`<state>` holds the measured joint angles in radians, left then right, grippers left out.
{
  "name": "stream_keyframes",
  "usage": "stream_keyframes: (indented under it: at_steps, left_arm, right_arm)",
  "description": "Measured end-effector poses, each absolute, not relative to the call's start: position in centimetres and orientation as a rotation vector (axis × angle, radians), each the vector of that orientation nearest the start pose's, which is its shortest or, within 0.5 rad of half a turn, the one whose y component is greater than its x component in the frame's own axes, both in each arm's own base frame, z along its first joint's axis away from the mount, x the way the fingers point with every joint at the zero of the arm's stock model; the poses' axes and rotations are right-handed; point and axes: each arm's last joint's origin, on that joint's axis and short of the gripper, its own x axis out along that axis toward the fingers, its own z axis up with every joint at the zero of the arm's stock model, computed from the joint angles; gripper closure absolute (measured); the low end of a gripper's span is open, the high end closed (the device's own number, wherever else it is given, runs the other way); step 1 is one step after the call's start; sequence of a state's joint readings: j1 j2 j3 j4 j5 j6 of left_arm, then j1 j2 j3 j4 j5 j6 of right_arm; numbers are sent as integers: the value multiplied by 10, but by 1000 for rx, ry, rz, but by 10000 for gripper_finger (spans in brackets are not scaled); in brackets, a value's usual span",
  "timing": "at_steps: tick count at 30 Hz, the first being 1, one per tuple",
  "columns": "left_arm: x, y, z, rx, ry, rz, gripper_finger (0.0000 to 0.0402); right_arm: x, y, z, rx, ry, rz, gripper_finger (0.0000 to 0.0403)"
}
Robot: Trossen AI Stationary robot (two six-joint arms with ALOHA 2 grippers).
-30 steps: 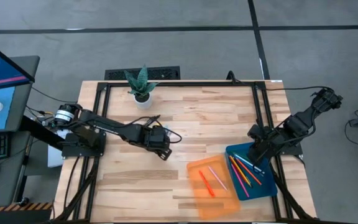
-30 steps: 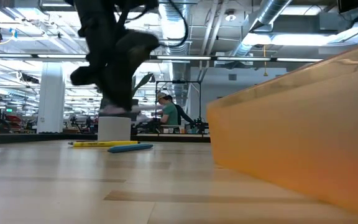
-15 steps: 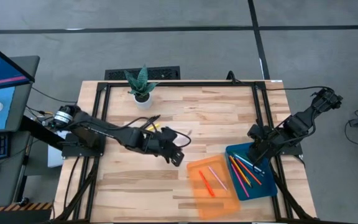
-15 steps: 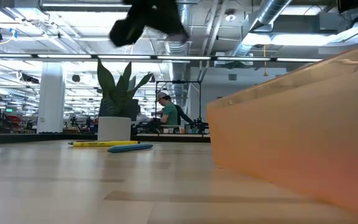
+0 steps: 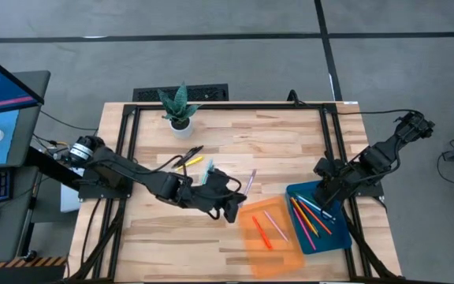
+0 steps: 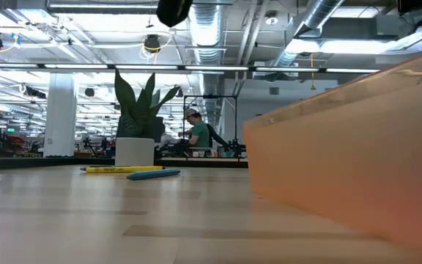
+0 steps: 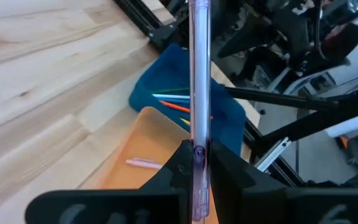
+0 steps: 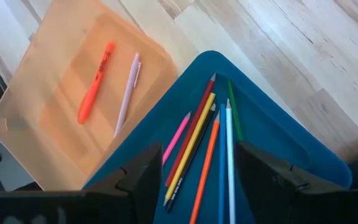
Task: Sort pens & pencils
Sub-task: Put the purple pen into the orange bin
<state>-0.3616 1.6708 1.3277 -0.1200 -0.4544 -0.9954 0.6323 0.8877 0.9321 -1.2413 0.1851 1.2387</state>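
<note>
The orange tray lies just ahead of the left hand, which pinches a clear lilac pen near one end. Light, stiff and slick, it could swivel. The right hand hangs wide above the blue tray.

potted plant (white pot), orange tray, blue tray

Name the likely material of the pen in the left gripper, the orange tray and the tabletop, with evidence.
Pen: clear, purple-tinted plastic, probably; the background shows through it.
Orange tray: translucent plastic, apparently; wood grain shows through.
Tabletop: pale wood planks, matte, grain and joints visible.
Left gripper pinches the pen.
</note>
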Motion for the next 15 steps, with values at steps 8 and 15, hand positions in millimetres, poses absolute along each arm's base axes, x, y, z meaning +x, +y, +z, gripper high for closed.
stream_keyframes:
  at_steps: [8, 15]
  left_arm:
    - [383, -141, 277, -687, 316, 142, 386]
    - [400, -150, 244, -485, 393, 9, 386]
  right_arm:
    - [109, 73, 289, 608, 1138, -320, 182]
    - [109, 73, 289, 602, 1138, -314, 182]
